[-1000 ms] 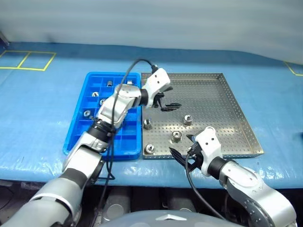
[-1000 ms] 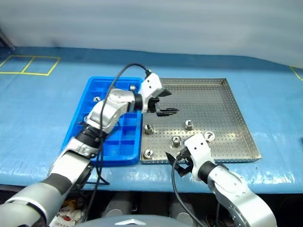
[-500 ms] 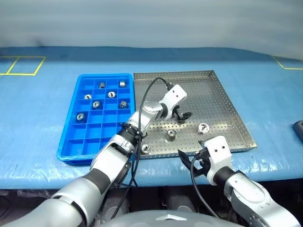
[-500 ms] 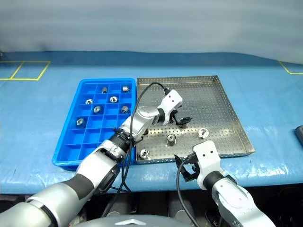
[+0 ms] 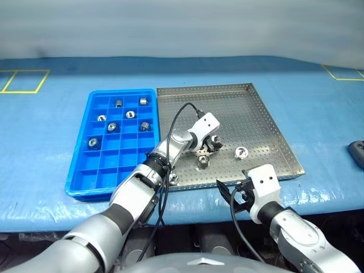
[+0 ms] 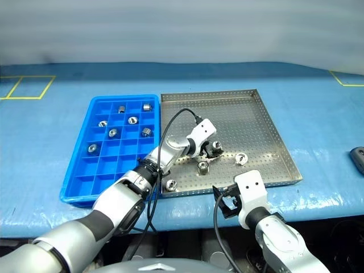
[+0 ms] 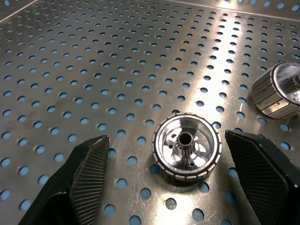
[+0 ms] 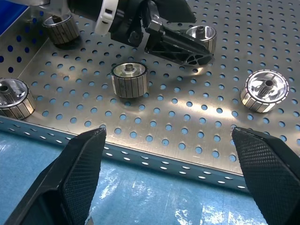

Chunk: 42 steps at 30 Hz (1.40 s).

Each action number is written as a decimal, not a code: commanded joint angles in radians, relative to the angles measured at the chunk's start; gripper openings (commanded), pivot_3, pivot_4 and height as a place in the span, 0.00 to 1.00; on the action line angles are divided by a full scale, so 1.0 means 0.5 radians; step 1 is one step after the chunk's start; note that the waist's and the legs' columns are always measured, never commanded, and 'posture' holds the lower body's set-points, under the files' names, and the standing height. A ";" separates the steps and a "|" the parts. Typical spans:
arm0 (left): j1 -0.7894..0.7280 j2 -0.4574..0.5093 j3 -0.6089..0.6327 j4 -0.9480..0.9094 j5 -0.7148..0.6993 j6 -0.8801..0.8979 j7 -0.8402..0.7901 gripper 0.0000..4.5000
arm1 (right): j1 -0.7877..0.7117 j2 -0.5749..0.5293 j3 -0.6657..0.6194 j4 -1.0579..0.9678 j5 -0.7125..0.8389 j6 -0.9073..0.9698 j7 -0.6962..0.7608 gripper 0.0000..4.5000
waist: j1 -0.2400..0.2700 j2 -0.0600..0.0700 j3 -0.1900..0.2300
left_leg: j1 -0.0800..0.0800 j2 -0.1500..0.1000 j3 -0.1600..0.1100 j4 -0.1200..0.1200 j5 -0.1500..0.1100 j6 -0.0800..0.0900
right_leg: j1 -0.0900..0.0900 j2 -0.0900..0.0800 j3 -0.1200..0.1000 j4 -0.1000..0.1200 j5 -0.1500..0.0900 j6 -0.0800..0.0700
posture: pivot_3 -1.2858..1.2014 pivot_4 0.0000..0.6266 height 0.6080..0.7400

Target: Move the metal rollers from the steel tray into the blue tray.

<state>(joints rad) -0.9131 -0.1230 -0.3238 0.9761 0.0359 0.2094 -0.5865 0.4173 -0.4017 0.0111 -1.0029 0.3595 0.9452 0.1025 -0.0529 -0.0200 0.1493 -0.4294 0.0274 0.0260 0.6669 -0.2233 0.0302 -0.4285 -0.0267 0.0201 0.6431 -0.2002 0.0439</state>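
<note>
Your inventory, left to right: blue tray (image 5: 79, 170), seven metal rollers (image 5: 112, 127) in its compartments; steel tray (image 5: 259, 111), loose rollers; left gripper (image 7: 161, 180) spread wide around one roller (image 7: 187, 146); right gripper (image 8: 168, 176) spread, empty. No legible markings.

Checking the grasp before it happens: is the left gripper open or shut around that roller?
Open. In the left wrist view its fingers stand apart on either side of the metal roller, not touching it.
</note>
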 commanded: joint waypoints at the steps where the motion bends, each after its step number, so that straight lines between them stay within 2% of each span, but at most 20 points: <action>1: 0.007 -0.150 0.023 -0.011 -0.012 -0.052 -0.026 0.75 | -0.006 0.006 -0.005 -0.089 -0.009 -0.034 -0.011 1.00 | -0.005 0.000 0.000 | 0.000 0.000 0.000 0.000 0.000 0.000 | 0.000 0.000 0.000 0.000 0.000 0.000 | 0.45 0.24 1.00; 6: 0.028 -0.145 0.045 -0.074 -0.043 -0.040 -0.056 0.38 | -0.020 0.012 -0.001 -0.089 -0.013 -0.026 -0.006 1.00 | -0.022 0.000 0.000 | 0.000 0.001 0.000 0.000 0.000 0.000 | 0.000 0.000 0.000 0.000 0.000 0.000 | 0.45 0.24 1.00; 12: 0.058 -0.082 0.156 -0.324 -0.146 0.038 -0.053 0.38 | -0.126 -0.006 0.035 -0.037 -0.004 -0.013 0.037 1.00 | -0.021 0.000 0.000 | 0.000 0.001 0.000 0.000 0.000 0.000 | 0.000 0.000 0.001 0.001 0.000 0.000 | 0.48 0.24 1.00; 20: 0.301 0.158 0.330 -1.309 -0.300 0.413 0.012 0.38 | -0.472 -0.056 0.163 0.156 0.014 0.009 0.170 1.00 | 0.008 0.000 0.000 | 0.002 0.002 0.000 -0.002 0.000 0.000 | 0.000 0.001 0.002 0.001 0.001 0.001 | 0.53 0.24 1.00; 24: 0.506 0.391 0.441 -1.889 -0.362 0.648 0.049 0.38 | -0.751 -0.088 0.308 0.325 0.011 -0.010 0.290 1.00 | 0.034 0.001 0.001 | 0.004 0.001 0.001 -0.002 0.000 0.000 | 0.000 0.003 0.003 0.003 0.001 0.000 | 0.56 0.24 1.00; 30: 0.861 0.797 0.479 -2.462 -0.378 0.882 0.017 0.38 | -1.042 -0.085 0.502 0.528 -0.015 -0.058 0.436 1.00 | 0.141 0.001 0.001 | 0.005 0.001 -0.002 -0.006 0.001 -0.001 | 0.001 0.004 0.000 0.003 0.000 -0.002 | 0.59 0.24 1.00; 37: 1.262 1.012 0.712 -2.971 -0.457 1.174 0.139 0.38 | -1.162 -0.055 0.649 0.662 -0.028 -0.121 0.548 1.00 | 0.257 -0.001 0.002 | 0.000 0.002 -0.005 -0.005 0.000 0.000 | 0.002 -0.004 -0.003 -0.001 0.000 -0.001 | 0.64 0.24 1.00; 42: 1.499 1.116 0.759 -3.181 -0.454 1.300 0.200 0.38 | -1.194 -0.024 0.722 0.731 -0.038 -0.156 0.621 1.00 | 0.308 -0.001 0.002 | 0.002 0.004 -0.006 -0.004 0.001 -0.002 | 0.002 -0.004 -0.007 -0.001 -0.001 -0.002 | 0.65 0.24 1.00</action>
<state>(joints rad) -0.1655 0.4276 0.0331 -0.5485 -0.1800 0.8487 -0.5051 -0.1647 -0.4230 0.3660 -0.6293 0.3394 0.8951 0.3997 0.1009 -0.0206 0.1504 -0.4284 0.0298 0.0226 0.6650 -0.2224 0.0292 -0.4272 -0.0285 0.0160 0.6429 -0.2007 0.0429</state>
